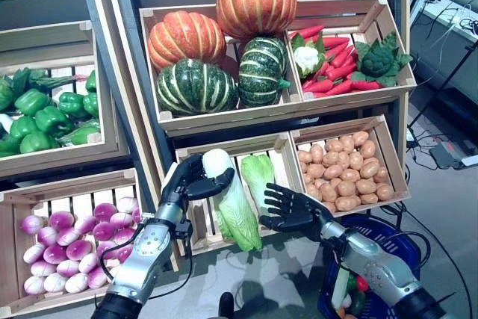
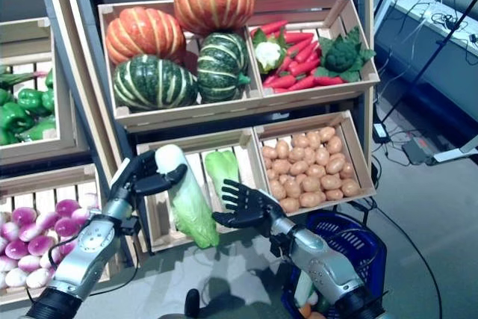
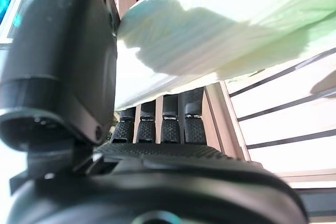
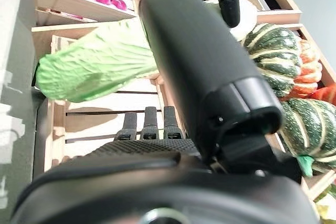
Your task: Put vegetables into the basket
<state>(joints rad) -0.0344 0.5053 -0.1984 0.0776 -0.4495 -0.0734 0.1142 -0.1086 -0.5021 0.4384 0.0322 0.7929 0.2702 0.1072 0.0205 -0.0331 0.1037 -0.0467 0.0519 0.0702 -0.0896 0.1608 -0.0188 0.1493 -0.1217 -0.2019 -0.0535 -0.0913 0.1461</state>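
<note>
My left hand (image 1: 188,182) is shut on the white stem end of a long napa cabbage (image 1: 231,203) and holds it out in front of the lower middle crate (image 1: 280,156). The cabbage hangs down with its green leafy end lowest; it also shows in the left wrist view (image 3: 220,30) and the right wrist view (image 4: 100,64). My right hand (image 1: 290,211) is open with its fingers spread, just right of the cabbage's lower half. The blue basket (image 1: 388,231) stands on the floor at the lower right, under my right forearm. It holds a white and green vegetable (image 1: 340,287) and something red.
The wooden stand's crates are full of vegetables. A second napa cabbage (image 1: 259,175) lies in the lower middle crate behind the held one. A crate of purple and white turnips (image 1: 67,248) is at the lower left. Cables and a tripod leg (image 1: 448,72) are on the floor at the right.
</note>
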